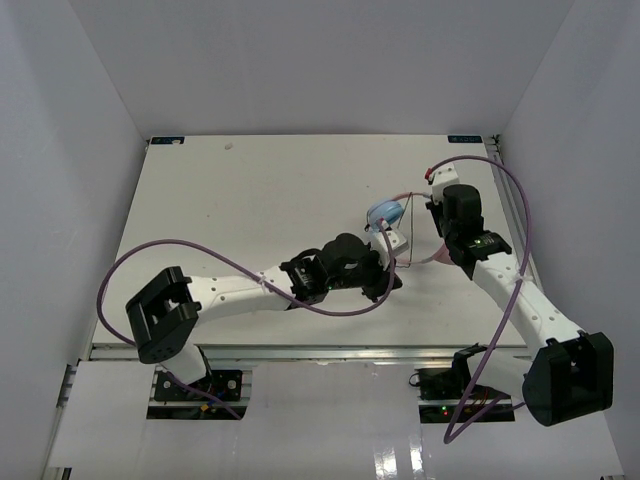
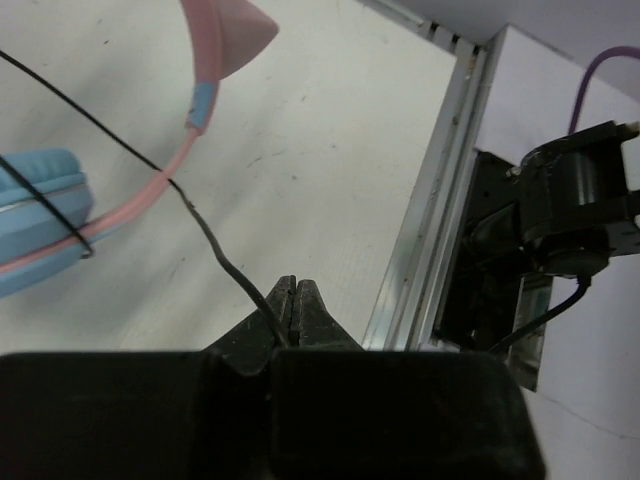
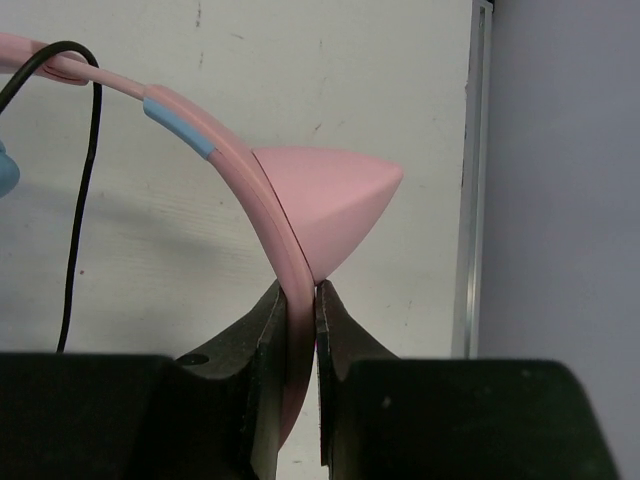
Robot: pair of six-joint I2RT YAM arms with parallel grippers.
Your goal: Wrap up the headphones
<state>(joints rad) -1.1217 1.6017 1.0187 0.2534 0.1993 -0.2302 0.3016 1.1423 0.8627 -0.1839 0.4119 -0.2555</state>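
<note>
Right fingers [image 3: 272, 318] shut tight on pink headband [image 3: 250, 170], keep headphones [image 1: 388, 213] steady, right side of worktop [image 1: 250, 200]. Left fingers [image 2: 280, 305] pinch black cord [image 2: 205, 235] tight, likely ready for winding round.

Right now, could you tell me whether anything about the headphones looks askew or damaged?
Nothing looks damaged or askew. The right gripper clamps the pink headband of the headphones, and the left gripper pinches the black cord, which crosses one blue ear cup.
</note>
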